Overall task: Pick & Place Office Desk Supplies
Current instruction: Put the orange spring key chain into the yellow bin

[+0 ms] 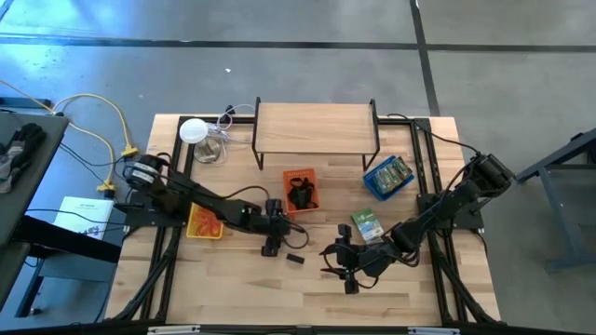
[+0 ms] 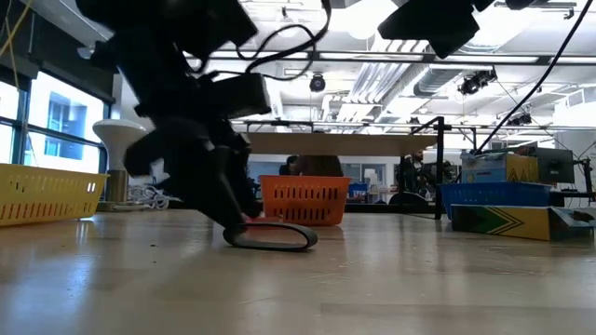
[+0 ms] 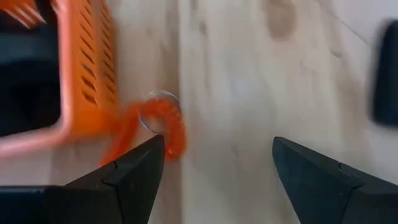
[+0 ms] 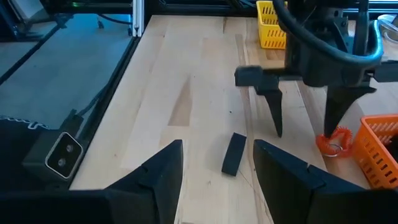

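Note:
A red-orange looped piece (image 3: 163, 124) lies on the table against the near corner of the orange tray (image 3: 93, 74). It also shows in the right wrist view (image 4: 334, 142). My left gripper (image 3: 217, 146) is open and points down just above the table; one fingertip (image 3: 152, 149) stands at the loop, the other is on bare wood. A small black clip-like piece (image 4: 234, 154) lies flat on the table (image 1: 233, 279), ahead of my open, empty right gripper (image 4: 217, 180), which hovers well up to its right (image 1: 346, 270). A green-and-silver packet (image 1: 366, 225) lies flat behind my right gripper. My left gripper comes from above with its fingers pointing down. One fingertip (image 4: 331, 124) stands right over the red-orange loop's edge (image 4: 336, 146) beside the orange tray. I cannot tell whether it touches the loop, which lies on the table.
The orange tray (image 1: 300, 189) holds black pieces. A yellow tray (image 1: 205, 223) stands at the left and a blue tray (image 1: 388, 177) with green packets at the right. A wooden shelf (image 1: 315, 126) on black legs and a white round lamp (image 1: 194, 131) stand at the back.

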`<state>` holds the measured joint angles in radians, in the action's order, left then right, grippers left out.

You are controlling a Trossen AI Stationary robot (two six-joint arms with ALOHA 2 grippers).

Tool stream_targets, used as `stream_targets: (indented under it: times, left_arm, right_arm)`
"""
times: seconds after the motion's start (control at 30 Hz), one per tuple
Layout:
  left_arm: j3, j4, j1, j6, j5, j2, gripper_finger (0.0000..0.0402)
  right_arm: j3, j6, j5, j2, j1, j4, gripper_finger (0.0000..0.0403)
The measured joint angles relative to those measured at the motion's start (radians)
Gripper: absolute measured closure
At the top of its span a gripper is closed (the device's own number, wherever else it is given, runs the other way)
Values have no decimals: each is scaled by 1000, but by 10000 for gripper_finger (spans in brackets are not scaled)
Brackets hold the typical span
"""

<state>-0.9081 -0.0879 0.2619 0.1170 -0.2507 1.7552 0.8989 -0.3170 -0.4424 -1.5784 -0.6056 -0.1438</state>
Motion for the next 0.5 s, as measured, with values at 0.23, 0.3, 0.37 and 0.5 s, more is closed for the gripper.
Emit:
stream_targets:
  times: [0.23, 0.3, 0.37, 0.5]
  left_arm:
    - [-1, 53, 0, -15, -33, 26, 112]
    - [-1, 55, -3, -16, -42, 27, 112]
    - [-1, 61, -5, -15, -64, 28, 112]
    - [-1, 60, -33, 54, -36, 28, 112]
  right_arm:
    - [0, 0, 0, 0, 0, 2, 219]
    - [0, 0, 0, 0, 0, 2, 219]
    - [0, 0, 0, 0, 0, -1, 219]
    - [0, 2, 0, 0, 3, -3, 219]
